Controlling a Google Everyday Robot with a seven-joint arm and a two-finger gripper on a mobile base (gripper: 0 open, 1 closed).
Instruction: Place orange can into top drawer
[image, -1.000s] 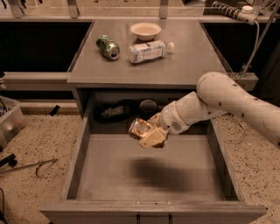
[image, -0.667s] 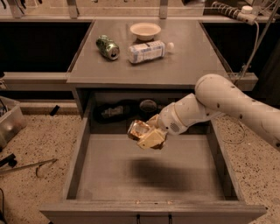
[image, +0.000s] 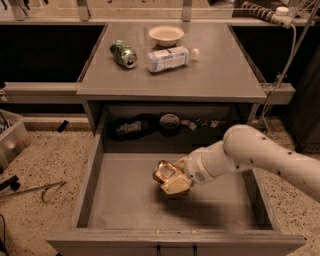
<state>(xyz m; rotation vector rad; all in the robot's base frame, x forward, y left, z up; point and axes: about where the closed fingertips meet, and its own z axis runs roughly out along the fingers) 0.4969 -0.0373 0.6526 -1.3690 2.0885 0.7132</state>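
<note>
Lowered since a second ago, the gripper (image: 175, 182) sits clamped on the orange can (image: 163, 171), holding it low inside the open top drawer (image: 125, 205), over the middle of its floor.

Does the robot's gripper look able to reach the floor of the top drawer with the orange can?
Probably yes. The top drawer is pulled open, and the gripper, holding the orange can, hangs right above its bare floor with nothing between.
</note>
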